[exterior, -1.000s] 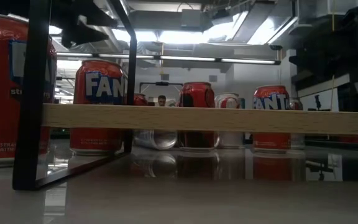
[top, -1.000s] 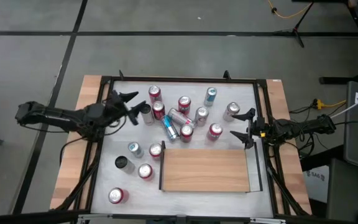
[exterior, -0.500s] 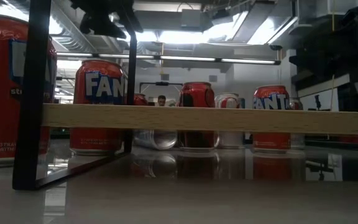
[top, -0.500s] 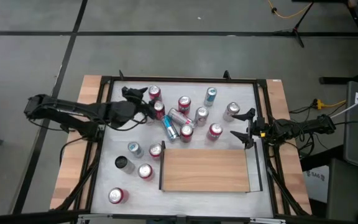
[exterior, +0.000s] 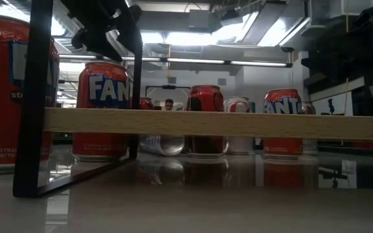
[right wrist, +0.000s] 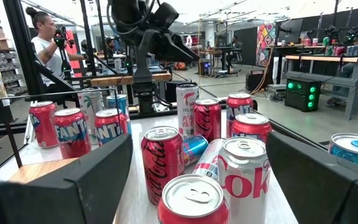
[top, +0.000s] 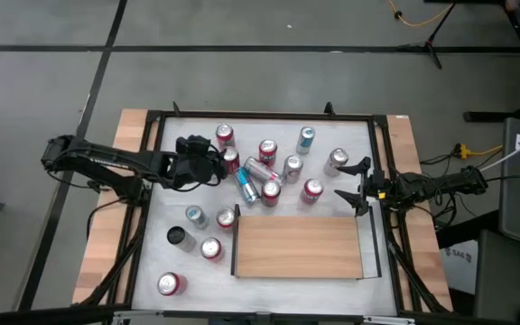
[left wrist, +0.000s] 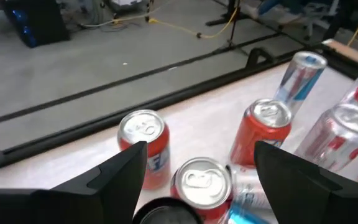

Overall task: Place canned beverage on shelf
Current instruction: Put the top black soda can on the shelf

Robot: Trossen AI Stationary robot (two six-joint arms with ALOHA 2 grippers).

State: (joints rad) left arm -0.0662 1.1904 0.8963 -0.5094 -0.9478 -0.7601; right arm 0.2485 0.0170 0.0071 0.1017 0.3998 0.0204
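My shelf (top: pixel 298 246) is a flat, light-brown wooden board lying level near the front edge of the table, with thin black rails at its two short ends; its top is bare. Seen from table height, the shelf (exterior: pixel 219 123) is a pale plank raised off the tabletop on its black frame. My cans (top: pixel 262 167) cluster behind it, most upright, two on their sides. More cans (top: pixel 201 236) stand upright off its left end.
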